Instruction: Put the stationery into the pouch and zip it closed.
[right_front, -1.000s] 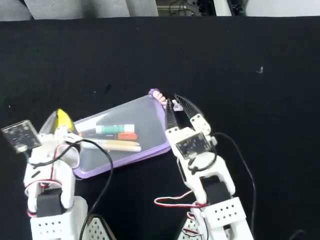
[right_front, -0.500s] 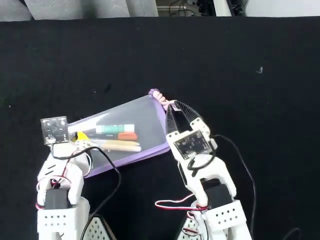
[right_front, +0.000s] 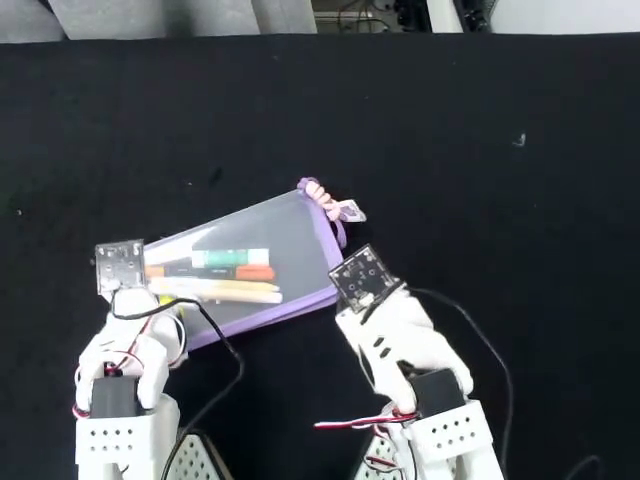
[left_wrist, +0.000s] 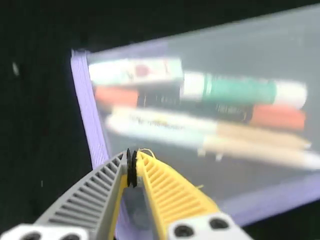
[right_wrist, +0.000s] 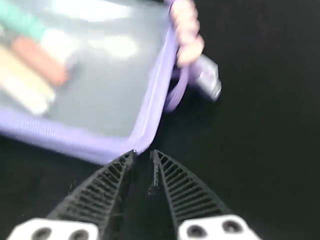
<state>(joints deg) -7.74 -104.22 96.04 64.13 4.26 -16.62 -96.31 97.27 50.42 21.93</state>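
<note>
The left arm has swung in from the left side of the table and now stands over the left end of the pouch (right_front: 295, 240). The right arm has drawn back from the zip pull (right_front: 347, 211) toward the pouch's near right corner.

The pouch lies flat left of centre, slanted, with its right end farther away. The stationery (right_front: 230, 272) already lies inside, toward the left half. The pull and a pink charm (right_front: 315, 190) sit at the far right corner.

The left gripper (left_wrist: 131, 167) has its jaws together at the near left corner. The right gripper (right_wrist: 142, 156) has its jaws a little apart, just short of the near right corner.

The zipping looks finished. The right gripper has let go of the pull and has nothing more to draw.

Whether the left jaws actually pinch fabric cannot be told. The zip track and whether it is fully shut are hard to make out, and in the high view the arms' wrists cover both near corners.
</note>
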